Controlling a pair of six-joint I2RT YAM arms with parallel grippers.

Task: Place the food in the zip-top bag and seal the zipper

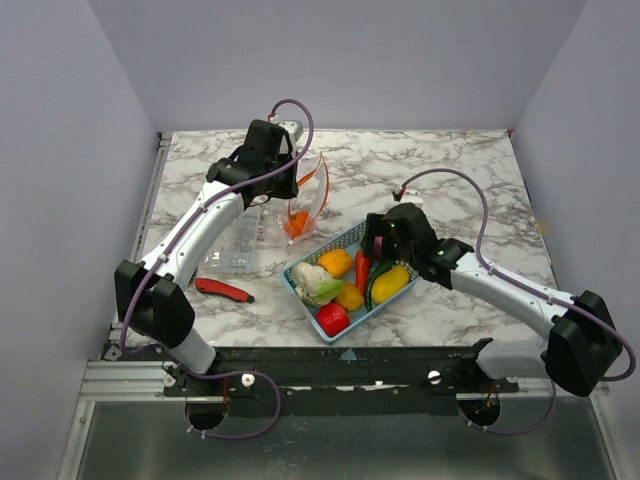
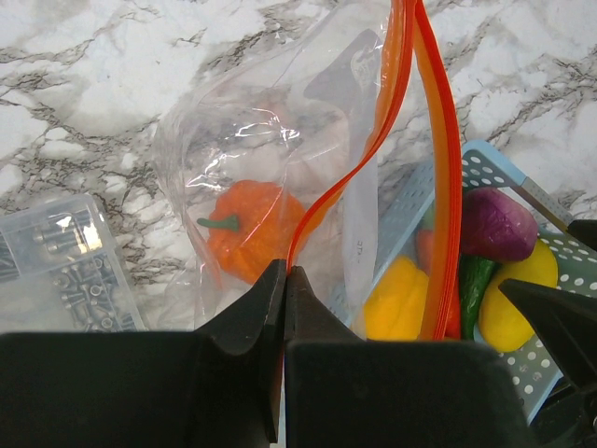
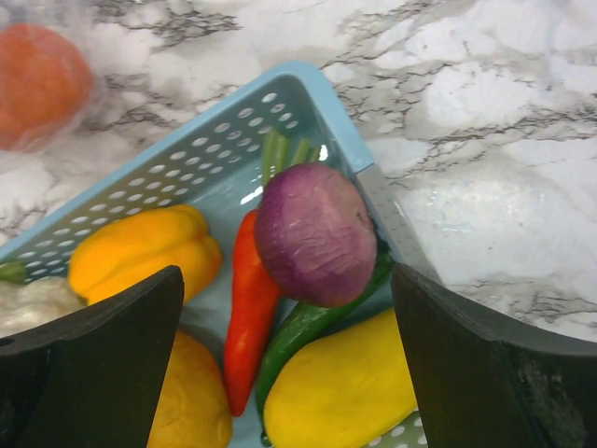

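Note:
My left gripper (image 2: 283, 273) is shut on the near side of the red-orange zipper (image 2: 359, 159), holding the zip-top bag (image 1: 305, 200) up with its mouth open. An orange toy fruit (image 2: 250, 227) lies inside the bag. My right gripper (image 3: 284, 280) is open above the light blue basket (image 3: 219, 149), its jaws on either side of a purple onion (image 3: 315, 231) without touching it. The basket (image 1: 322, 322) also holds a red chilli (image 3: 250, 303), a green pepper (image 3: 308, 327), yellow pieces (image 3: 345, 387), an orange-yellow bell pepper (image 3: 140, 250), a white and green piece (image 1: 313, 282) and a red piece (image 1: 333, 318).
A clear rigid box (image 1: 232, 245) of small hardware lies left of the bag. A red-and-black handled tool (image 1: 224, 290) lies near the table's front left. Grey walls stand on three sides.

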